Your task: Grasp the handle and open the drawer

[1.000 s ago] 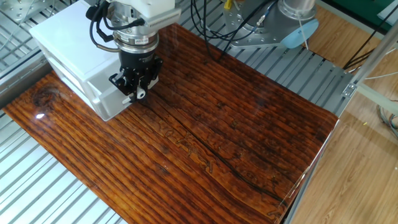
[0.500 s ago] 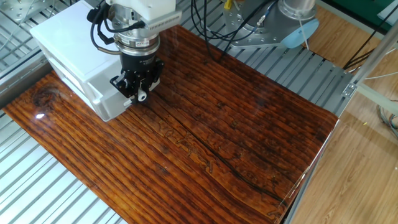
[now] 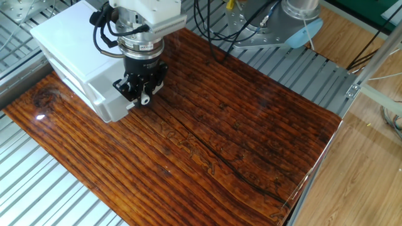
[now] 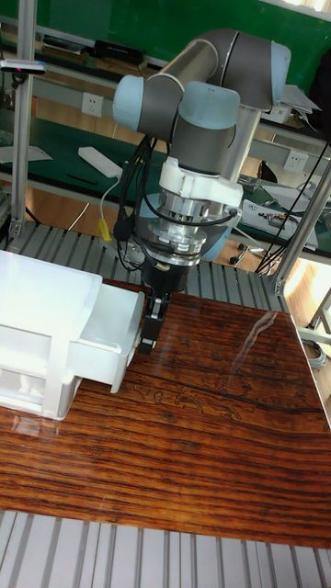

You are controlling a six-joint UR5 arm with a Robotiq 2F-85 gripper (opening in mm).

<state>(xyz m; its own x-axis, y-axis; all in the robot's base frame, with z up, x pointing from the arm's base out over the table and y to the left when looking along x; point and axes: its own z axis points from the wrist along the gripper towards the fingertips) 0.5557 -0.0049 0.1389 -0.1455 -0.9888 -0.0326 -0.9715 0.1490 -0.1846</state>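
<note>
The white cabinet [image 3: 66,44] stands at the table's far left corner. Its drawer [image 3: 108,95] sticks out a short way toward the table's middle. My gripper [image 3: 143,96] points down at the drawer front, black fingers closed on the small whitish handle [image 3: 144,99], which peeks out between the fingertips. In the tall fixed view the drawer [image 4: 103,335] juts from the cabinet [image 4: 37,317] to the right, and the gripper [image 4: 147,333] sits tight against its front panel; the handle is hidden there by the fingers.
The dark wooden tabletop [image 3: 239,132] spreads right and forward of the cabinet. Ribbed metal framing [image 3: 56,188] borders it. The arm's base [image 3: 282,28] and black cables [image 3: 210,25] sit at the back edge.
The gripper has shifted slightly right, away from the cabinet, and the drawer front has slid out a little with it.
</note>
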